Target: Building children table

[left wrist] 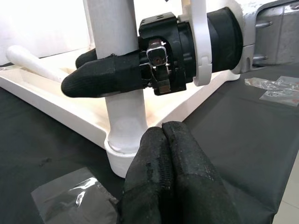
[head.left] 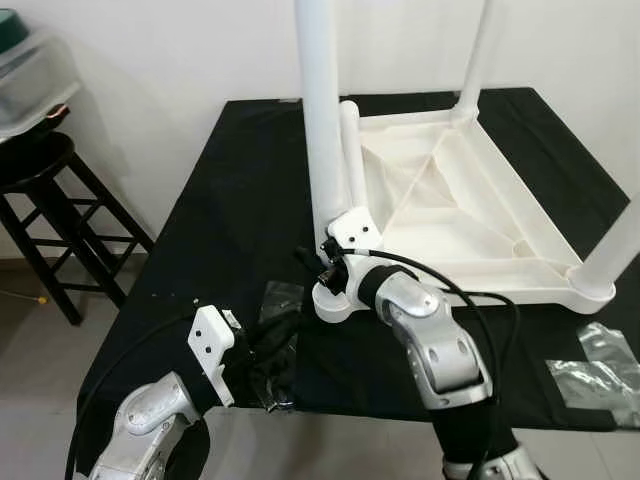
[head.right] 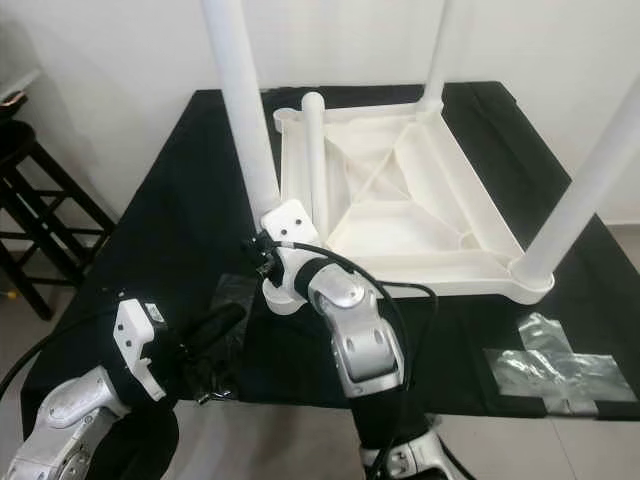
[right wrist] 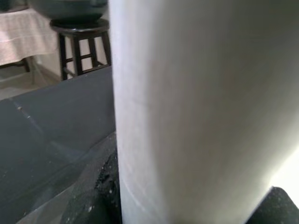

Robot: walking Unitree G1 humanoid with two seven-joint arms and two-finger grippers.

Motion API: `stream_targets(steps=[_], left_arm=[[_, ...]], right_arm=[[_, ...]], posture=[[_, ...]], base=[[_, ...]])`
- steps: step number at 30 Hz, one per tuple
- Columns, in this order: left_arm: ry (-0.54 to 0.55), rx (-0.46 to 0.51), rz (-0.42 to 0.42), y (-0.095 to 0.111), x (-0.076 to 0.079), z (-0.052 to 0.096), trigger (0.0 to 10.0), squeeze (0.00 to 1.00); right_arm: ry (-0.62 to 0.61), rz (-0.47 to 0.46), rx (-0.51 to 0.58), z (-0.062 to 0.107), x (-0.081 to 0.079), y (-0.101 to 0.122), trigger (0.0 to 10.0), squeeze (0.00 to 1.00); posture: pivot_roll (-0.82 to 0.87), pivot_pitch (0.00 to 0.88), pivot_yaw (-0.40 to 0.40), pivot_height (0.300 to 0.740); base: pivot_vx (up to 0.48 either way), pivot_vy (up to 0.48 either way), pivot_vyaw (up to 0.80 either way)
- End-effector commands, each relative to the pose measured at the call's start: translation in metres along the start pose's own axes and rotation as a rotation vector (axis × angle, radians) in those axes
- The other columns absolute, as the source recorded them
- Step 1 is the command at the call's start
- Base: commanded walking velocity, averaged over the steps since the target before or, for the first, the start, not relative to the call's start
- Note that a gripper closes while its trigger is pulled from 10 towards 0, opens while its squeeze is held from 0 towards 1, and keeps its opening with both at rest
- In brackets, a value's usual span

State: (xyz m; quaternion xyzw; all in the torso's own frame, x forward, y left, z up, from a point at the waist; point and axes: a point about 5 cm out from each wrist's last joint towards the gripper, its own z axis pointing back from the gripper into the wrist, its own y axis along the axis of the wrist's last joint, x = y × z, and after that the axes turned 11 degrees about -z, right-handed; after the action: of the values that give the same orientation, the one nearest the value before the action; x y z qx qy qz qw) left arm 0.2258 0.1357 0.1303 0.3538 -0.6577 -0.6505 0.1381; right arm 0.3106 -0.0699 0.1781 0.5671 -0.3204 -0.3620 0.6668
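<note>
right gripper clamping table leg

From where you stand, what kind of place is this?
Probably a room in a home: a black-covered work table by a plain white wall, a dark wooden stool beside it, and a tiled floor.

You see the white table upside down on the black worktop, your right gripper at the base of its near leg, your left gripper raised beside a plastic bag.
</note>
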Motion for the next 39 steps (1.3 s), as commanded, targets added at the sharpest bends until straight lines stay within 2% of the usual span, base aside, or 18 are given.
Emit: stream_targets(steps=[1, 2, 5, 9, 10, 11, 16, 17, 21, 24, 31, 33, 34, 35, 36, 37, 38, 39], left_arm=[[-0.007, -0.021, 0.004, -0.004, 0.001, 0.003, 0.0, 0.0], [-0.008, -0.021, 0.005, -0.004, 0.002, 0.003, 0.0, 0.0], [-0.006, -0.02, 0.005, -0.005, 0.002, 0.002, 0.0, 0.0], [-0.005, -0.02, 0.005, -0.005, 0.003, 0.003, 0.0, 0.0], [-0.006, -0.02, 0.005, -0.005, 0.003, 0.003, 0.0, 0.0], [-0.006, -0.02, 0.005, -0.006, 0.003, 0.003, 0.0, 0.0], [-0.008, -0.019, 0.007, -0.005, 0.003, 0.002, 0.0, 0.0], [-0.01, -0.018, 0.007, -0.005, 0.003, 0.002, 0.0, 0.0], [-0.009, -0.017, 0.006, -0.005, 0.003, 0.002, 0.0, 0.0], [-0.003, -0.015, 0.003, -0.005, 0.004, 0.001, 0.0, 0.0], [0.012, -0.017, 0.001, -0.004, 0.003, 0.002, 0.0, 0.0], [0.032, -0.018, 0.007, -0.003, 0.001, 0.004, 1.8, 0.0], [0.032, -0.018, 0.007, -0.003, 0.001, 0.004, 1.8, 0.0], [0.048, -0.021, 0.015, -0.002, -0.001, 0.005, 2.8, 0.0], [0.048, -0.021, 0.015, -0.002, -0.001, 0.005, 2.8, 0.0], [0.076, -0.02, 0.03, 0.0, -0.005, 0.005, 4.6, 0.0], [0.107, -0.014, 0.045, 0.002, -0.009, 0.005, 7.9, 0.0], [0.145, -0.009, 0.06, 0.005, -0.013, 0.005, 10.0, 0.0]], right_arm=[[-0.084, 0.017, -0.087, 0.005, 0.008, -0.016, 10.0, 0.19], [-0.067, 0.004, -0.072, 0.004, 0.008, -0.012, 10.0, 1.0], [-0.007, -0.015, 0.005, 0.001, 0.012, 0.003, 10.0, 1.0], [0.021, -0.028, 0.029, 0.0, 0.015, 0.01, 10.0, 1.0], [0.09, -0.018, 0.033, 0.0, 0.015, 0.013, 10.0, 1.0], [0.174, -0.013, 0.034, 0.001, 0.016, 0.014, 10.0, 0.0], [0.313, 0.015, 0.03, 0.002, 0.023, 0.015, 10.0, 0.0], [0.376, 0.063, 0.025, 0.003, 0.033, 0.015, 10.0, 0.0], [0.429, 0.071, 0.021, 0.003, 0.037, 0.017, 10.0, 0.0], [0.566, 0.073, -0.001, 0.003, 0.04, 0.02, 10.0, 0.0], [0.557, 0.051, 0.011, 0.008, 0.041, 0.016, 10.0, 0.0], [0.546, 0.014, 0.024, 0.02, 0.041, 0.008, 10.0, 0.0], [0.546, 0.014, 0.024, 0.02, 0.041, 0.008, 10.0, 0.0], [0.541, -0.002, 0.034, 0.027, 0.04, 0.003, 10.0, 0.0], [0.541, -0.002, 0.034, 0.027, 0.04, 0.003, 10.0, 0.0], [0.523, -0.019, 0.048, 0.033, 0.038, 0.0, 10.0, 0.0], [0.511, -0.039, 0.064, 0.038, 0.036, -0.003, 10.0, 0.0], [0.497, -0.062, 0.079, 0.042, 0.032, -0.005, 10.0, 0.0]], posture=[[0.01, 0.089, 0.033, 0.74], [0.01, 0.088, 0.03, 0.74], [0.01, 0.085, 0.026, 0.74], [0.02, 0.085, 0.025, 0.74], [0.02, 0.086, 0.027, 0.74], [0.02, 0.086, 0.027, 0.74], [0.02, 0.088, 0.03, 0.74], [0.02, 0.091, 0.031, 0.74], [0.02, 0.091, 0.031, 0.74], [0.02, 0.096, 0.02, 0.74], [0.01, 0.099, 0.021, 0.74], [0.01, 0.1, 0.025, 0.74], [0.01, 0.1, 0.025, 0.74], [0.0, 0.1, 0.031, 0.74], [0.0, 0.1, 0.031, 0.74], [-0.01, 0.1, 0.036, 0.74], [-0.01, 0.099, 0.037, 0.74], [-0.01, 0.099, 0.038, 0.74]], base=[[0.0, 0.0, 0.0], [0.0, 0.0, 0.0], [0.0, 0.0, 0.0], [0.0, 0.0, 0.0], [0.0, 0.0, 0.0], [0.0, 0.0, 0.0], [0.0, 0.0, 0.0], [0.0, 0.0, 0.0], [0.0, 0.0, 0.0], [0.0, 0.0, 0.0], [0.0, 0.0, 0.0], [0.0, 0.0, 0.0], [0.0, 0.0, 0.0], [0.0, 0.0, 0.0], [0.0, 0.0, 0.0], [0.0, 0.0, 0.0], [0.0, 0.0, 0.0], [0.0, 0.0, 0.0]])
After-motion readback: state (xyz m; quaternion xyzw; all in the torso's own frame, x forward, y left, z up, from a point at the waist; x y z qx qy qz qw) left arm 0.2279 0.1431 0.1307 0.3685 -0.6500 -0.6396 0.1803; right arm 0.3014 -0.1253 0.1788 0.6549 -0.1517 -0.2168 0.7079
